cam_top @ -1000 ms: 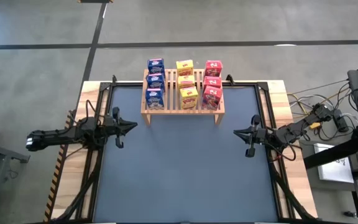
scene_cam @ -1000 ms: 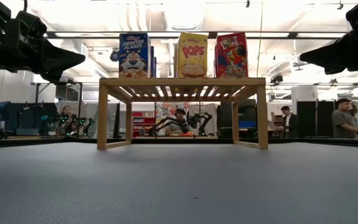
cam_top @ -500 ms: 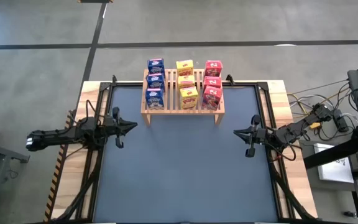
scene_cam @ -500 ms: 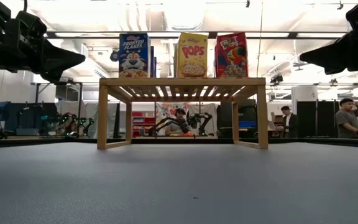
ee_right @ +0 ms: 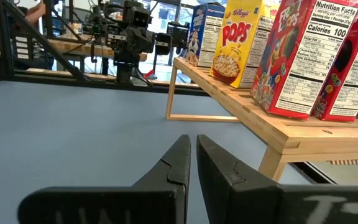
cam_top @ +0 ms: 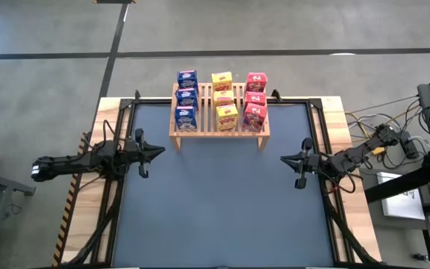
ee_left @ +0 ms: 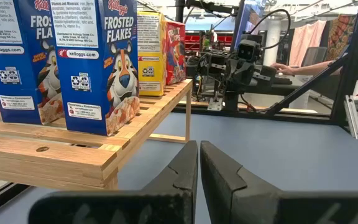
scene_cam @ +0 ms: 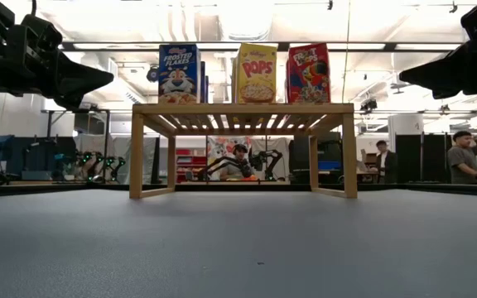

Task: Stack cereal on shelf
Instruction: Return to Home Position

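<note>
Neither arm has moved. Nine red, yellow and blue cardboard cereal boxes (cam_top: 227, 116) stand on the light wooden slatted shelf (cam_top: 219, 133). Before it, the left gripper (cam_top: 161, 152) and right gripper (cam_top: 282, 158) hang empty, fingers together, which the wrist views show.

At the far edge of the table (cam_top: 215, 209), midway across: the shelf (cam_top: 219, 132). On top of it, three rows of three cereal boxes, each running front to back: left row (cam_top: 187, 99), middle row (cam_top: 224, 98), right row (cam_top: 255, 97), side by side with gaps between. Nearer than the shelf, above the table: left gripper (cam_top: 159, 152) toward the left edge, right gripper (cam_top: 284, 158) toward the right edge, well apart, pointing inward.
</note>
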